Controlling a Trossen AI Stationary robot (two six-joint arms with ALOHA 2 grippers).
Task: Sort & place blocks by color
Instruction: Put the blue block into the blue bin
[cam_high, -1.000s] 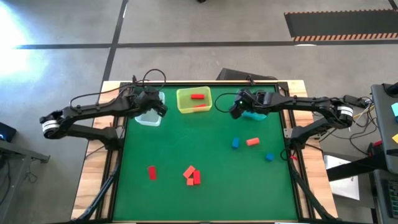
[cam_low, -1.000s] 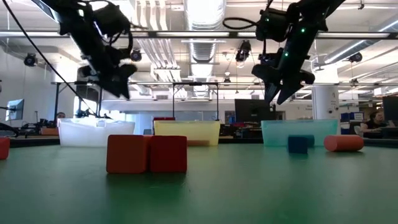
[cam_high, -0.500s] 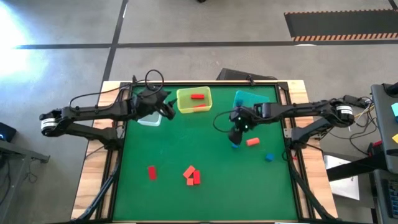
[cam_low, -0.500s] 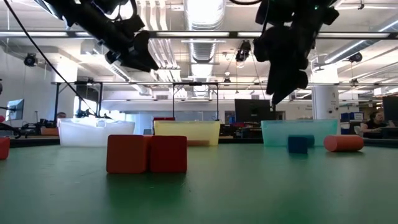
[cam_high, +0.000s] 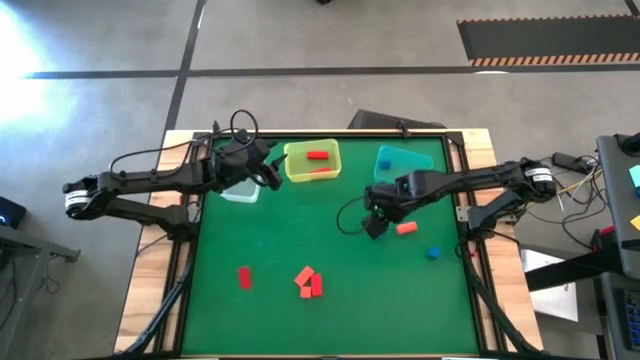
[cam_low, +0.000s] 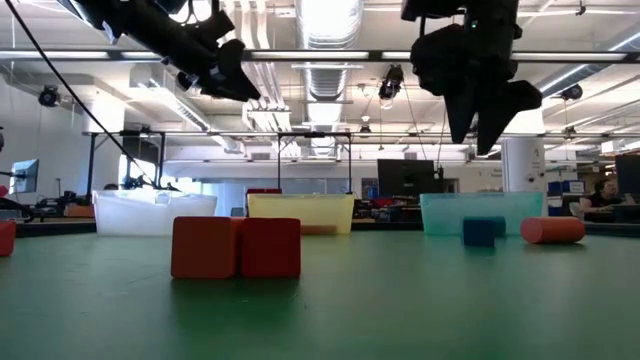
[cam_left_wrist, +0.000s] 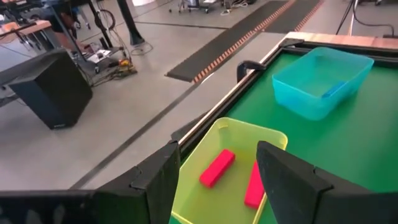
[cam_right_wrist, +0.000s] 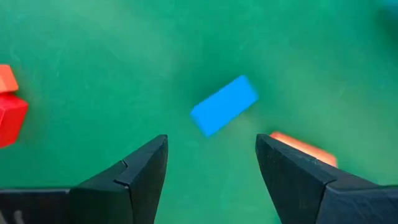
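Right wrist view: right gripper (cam_right_wrist: 211, 163) spread above blue block (cam_right_wrist: 224, 105); orange block beside it.

Above the green worktop (cam_high: 280, 240), the right gripper (cam_high: 374, 226) is seen held near an orange-red block (cam_high: 406, 228). The left gripper (cam_high: 268, 172) is held between the clear bin (cam_high: 238, 190) and the yellow bin (cam_high: 312, 162), in which two red blocks (cam_high: 318, 155) lie.

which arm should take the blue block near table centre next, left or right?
Right. The right gripper is open and hangs directly over the blue block, which lies between its fingers in the right wrist view. The left gripper is open, far off by the yellow bin.
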